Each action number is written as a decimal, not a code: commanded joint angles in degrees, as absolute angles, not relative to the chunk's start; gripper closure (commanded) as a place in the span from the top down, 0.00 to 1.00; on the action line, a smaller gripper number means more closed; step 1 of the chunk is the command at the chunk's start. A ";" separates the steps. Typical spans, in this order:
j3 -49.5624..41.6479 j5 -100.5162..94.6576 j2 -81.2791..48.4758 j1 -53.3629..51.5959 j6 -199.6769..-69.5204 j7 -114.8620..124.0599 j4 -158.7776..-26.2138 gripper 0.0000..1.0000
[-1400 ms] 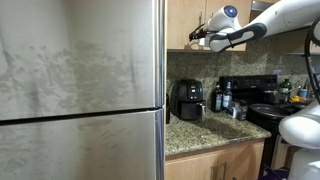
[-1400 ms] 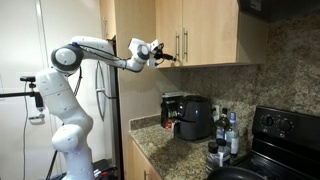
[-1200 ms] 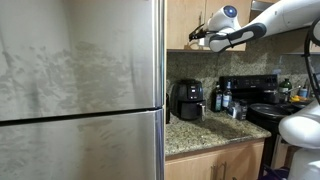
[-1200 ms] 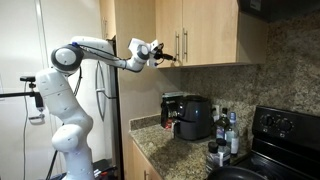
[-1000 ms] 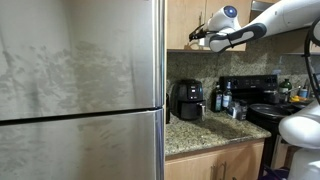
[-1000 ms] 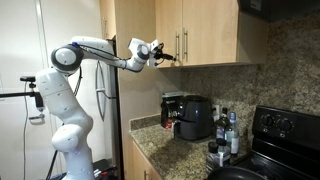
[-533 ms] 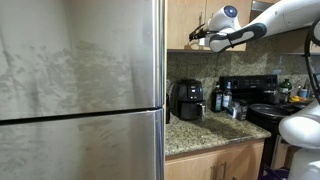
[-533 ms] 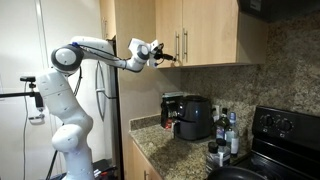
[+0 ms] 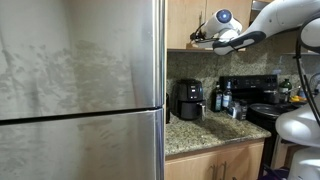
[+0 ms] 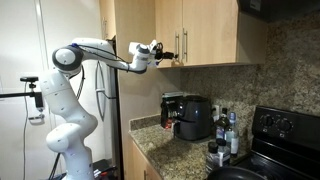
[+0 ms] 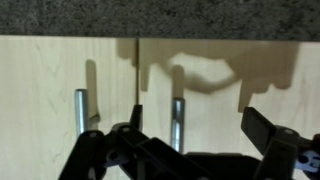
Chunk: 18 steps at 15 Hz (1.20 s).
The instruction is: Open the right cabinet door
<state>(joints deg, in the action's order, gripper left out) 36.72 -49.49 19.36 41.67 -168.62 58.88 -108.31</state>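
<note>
**Item: the right cabinet door** (image 10: pixel 212 30). Tall light-brown wooden panel in the upper cabinet row, above the surface and shut flush with its neighbour. A slim silver bar handle (image 10: pixel 186 45) stands upright near its left edge.

**Adjacent: left cabinet door** (image 10: pixel 168 25). Matching panel. Its own handle (image 10: pixel 178 45) is just beside the first, with the seam between the two.

**Tool** (image 10: pixel 162 52). At the end of the white arm (image 10: pixel 100 48), level with the lower ends of the handles and close in front of the doors. In the wrist view the tool (image 11: pixel 195 118) has its fingers (image 11: pixel 262 128) spread wide and grips nothing. One silver bar lies between the fingers in that picture, and a second bar is off to the side. I cannot tell whether either bar is touched, nor which door each belongs to in this view. In an exterior view the tool (image 9: pixel 203 38) sits against the bottom edge of the cabinets.

**Surroundings, below the doors**
- Speckled granite surface (image 10: pixel 160 145), also seen at (image 9: pixel 205 133).
- Granite backsplash (image 10: pixel 285 70).
- Black countertop appliance (image 10: pixel 190 115), against the wall directly under the doors. Also seen at (image 9: pixel 188 98).
- Cluster of bottles (image 10: pixel 226 130), beside the appliance. Also seen at (image 9: pixel 222 97).
- Black stove (image 10: pixel 288 128), further along. Also seen at (image 9: pixel 262 92).

**Surroundings, side**
- Stainless-steel fridge (image 9: pixel 80 90), filling most of an exterior view and standing next to the cabinet run.
- Lower cabinets (image 9: pixel 225 162), under the surface.
</note>
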 commanded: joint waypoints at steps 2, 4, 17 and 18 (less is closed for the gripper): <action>29.30 -51.19 26.88 40.74 -174.77 54.90 -115.08 1.00; 22.09 -48.86 30.98 34.49 -177.08 48.18 -119.14 1.00; 11.70 -48.76 26.57 27.66 -182.36 45.51 -118.36 1.00; 11.30 -47.87 23.80 27.79 -184.54 45.94 -117.21 1.00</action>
<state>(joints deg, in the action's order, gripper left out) 12.58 -49.66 34.97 28.28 -178.18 45.89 -122.86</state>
